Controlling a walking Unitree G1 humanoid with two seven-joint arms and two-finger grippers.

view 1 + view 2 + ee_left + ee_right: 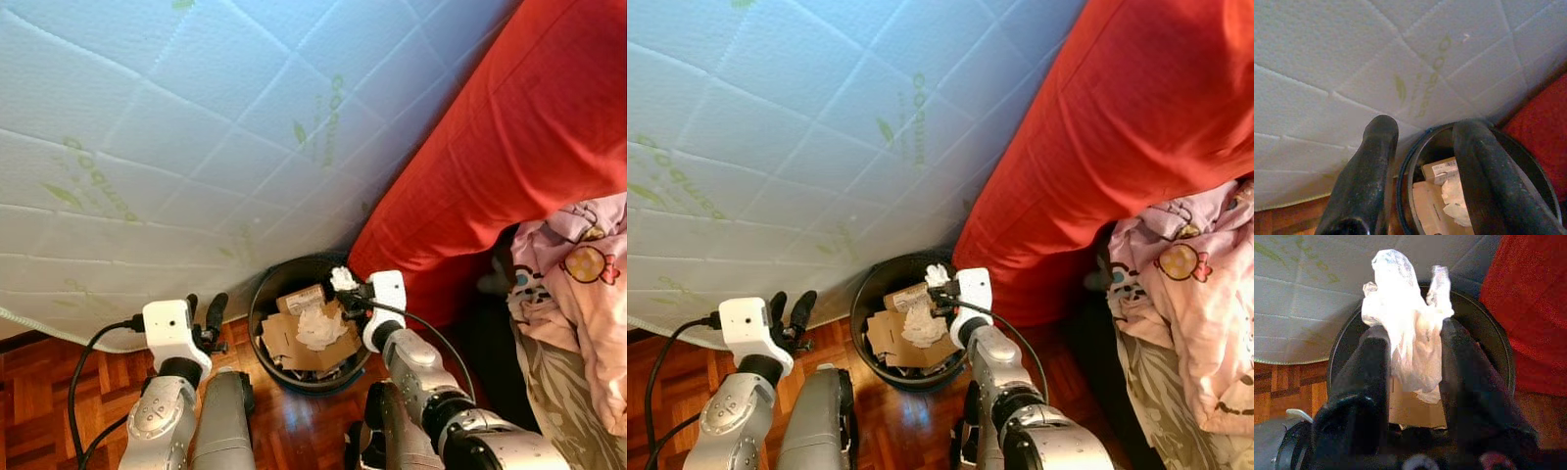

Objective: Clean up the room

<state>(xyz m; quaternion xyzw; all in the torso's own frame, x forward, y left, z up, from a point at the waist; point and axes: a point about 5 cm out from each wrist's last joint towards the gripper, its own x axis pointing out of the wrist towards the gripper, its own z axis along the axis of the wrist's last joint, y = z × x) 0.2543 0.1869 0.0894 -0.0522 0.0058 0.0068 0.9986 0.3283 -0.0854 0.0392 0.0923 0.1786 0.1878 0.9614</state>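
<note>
A black round bin stands on the wooden floor against the white mattress. It holds cardboard pieces and crumpled white paper. My right gripper hovers over the bin's right rim, shut on a crumpled white tissue that sticks out between its fingers. My left gripper is to the left of the bin, open and empty, its fingers framing the bin's rim in the left wrist view.
A red cover hangs over the bed to the right of the bin. A pink patterned cloth lies at the far right. Wooden parquet floor shows at lower left.
</note>
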